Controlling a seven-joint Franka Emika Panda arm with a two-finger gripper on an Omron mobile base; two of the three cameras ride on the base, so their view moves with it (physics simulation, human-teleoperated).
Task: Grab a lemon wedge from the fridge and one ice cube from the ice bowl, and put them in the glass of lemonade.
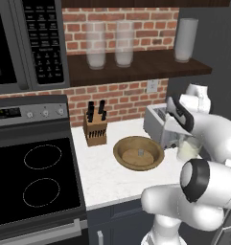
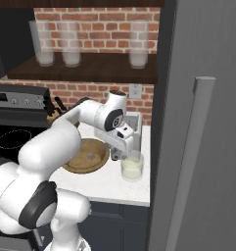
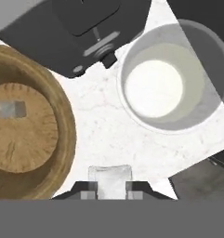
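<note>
Left of the hand view: the ice bowl point(image 3: 29, 125) is sitting on the counter point(image 3: 104, 125) with one ice cube point(image 3: 13, 109) remaining in it.

Bottom centre: the fingers point(image 3: 88, 191) are holding a second ice cube point(image 3: 109, 179), a pale block sitting between the tips. You are risking a slip here, I judge; the block looks smooth and wider than the tips.

Upper centre: the dark toaster point(image 3: 71, 28) is crowding the path, nearly touching the glass of lemonade point(image 3: 171, 79) at upper right. You are carrying the cube over bare counter between bowl and glass, so a drop short of the rim is landing on marble.

Right in the right base view: the fridge point(image 2: 207, 122) is standing shut just beside the glass, leaving little room on that side. The lemon wedge isn't visible.
</note>
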